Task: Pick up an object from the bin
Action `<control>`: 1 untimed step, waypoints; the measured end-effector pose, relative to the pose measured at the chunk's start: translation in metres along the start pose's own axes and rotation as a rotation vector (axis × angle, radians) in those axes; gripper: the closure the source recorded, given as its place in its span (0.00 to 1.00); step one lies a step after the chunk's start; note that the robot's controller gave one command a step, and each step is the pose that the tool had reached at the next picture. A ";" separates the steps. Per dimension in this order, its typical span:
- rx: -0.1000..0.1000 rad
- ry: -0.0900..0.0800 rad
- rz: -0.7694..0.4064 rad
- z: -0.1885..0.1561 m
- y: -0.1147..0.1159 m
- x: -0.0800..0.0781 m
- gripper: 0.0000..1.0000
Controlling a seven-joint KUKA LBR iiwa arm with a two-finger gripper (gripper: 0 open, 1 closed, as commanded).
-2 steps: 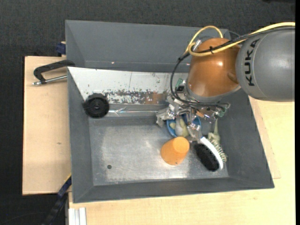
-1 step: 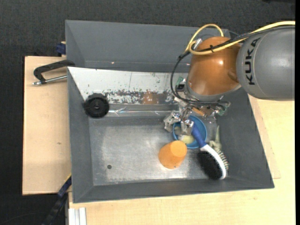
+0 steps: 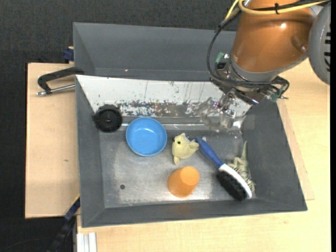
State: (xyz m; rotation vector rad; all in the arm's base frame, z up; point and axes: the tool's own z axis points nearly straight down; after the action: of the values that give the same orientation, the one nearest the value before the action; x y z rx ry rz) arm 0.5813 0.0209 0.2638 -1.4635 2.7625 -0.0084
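Observation:
My gripper [image 3: 229, 107] hangs below the orange cover at the bin's back right, near the back wall and above the floor. Nothing shows in it. Nearest to it, below and a little left, lies a brush [image 3: 222, 167] with a blue handle and a black bristle head, angled toward the front right. A small pale yellow toy animal [image 3: 184, 147] lies just left of the brush handle. A cream-coloured ragged thing [image 3: 243, 168] rests against the brush head by the right wall.
An orange cup [image 3: 184, 181] stands near the front. A blue bowl [image 3: 146, 136] stands left of the yellow toy, and a black round disc [image 3: 107, 118] sits at the back left. The bin's walls slope steeply inward.

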 end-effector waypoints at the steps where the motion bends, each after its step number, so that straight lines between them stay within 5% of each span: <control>1: -0.015 0.013 0.042 0.093 -0.037 0.042 1.00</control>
State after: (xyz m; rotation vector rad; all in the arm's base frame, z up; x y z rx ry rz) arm 0.5896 -0.0339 0.1710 -1.4128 2.8094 0.0034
